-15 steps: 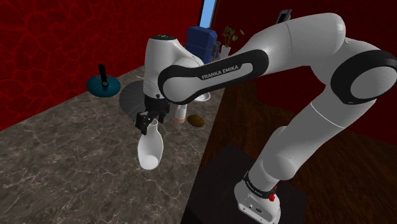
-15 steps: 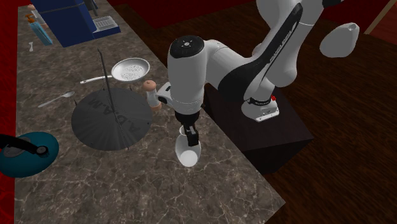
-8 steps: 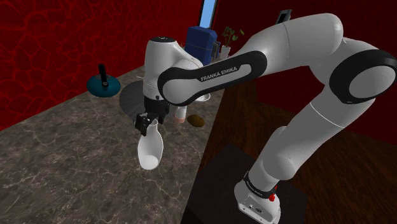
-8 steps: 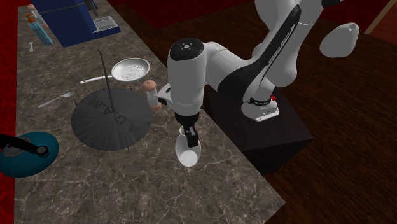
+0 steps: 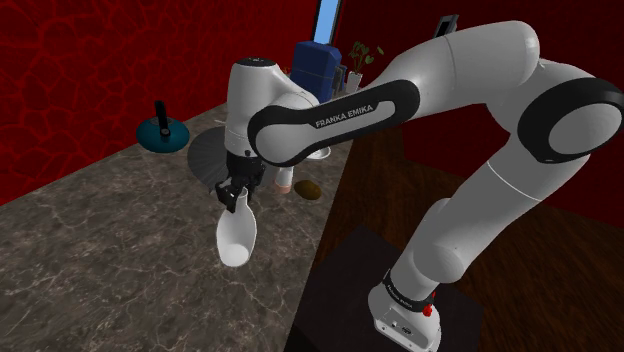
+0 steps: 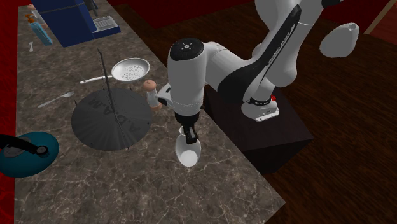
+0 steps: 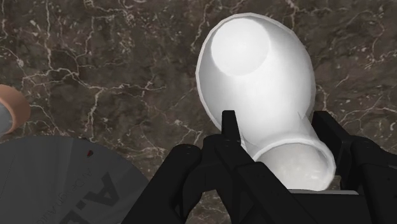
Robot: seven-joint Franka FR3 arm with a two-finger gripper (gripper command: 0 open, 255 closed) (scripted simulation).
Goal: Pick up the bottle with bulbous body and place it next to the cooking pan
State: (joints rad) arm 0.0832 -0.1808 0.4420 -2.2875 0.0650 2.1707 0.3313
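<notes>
Your arm [image 5: 470, 110] was glossy white, built of rounded links with dark grey joints. White lettering [image 5: 345, 109] reading FRANKA EMIKA ran along a dark band at mid-frame. The gripper [image 7: 275, 118] was all black, and a red button [image 5: 428, 309] marked the white base [image 5: 400, 318], lower right.

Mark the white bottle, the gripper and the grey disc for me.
white bottle [image 5: 236, 240], shoulder view, on its bulbous body.
gripper [image 7: 275, 119], wrist view, midway between the fingertips, at the bottle's neck.
grey disc [image 6: 89, 124], second exterior view, on its flat top.
</notes>
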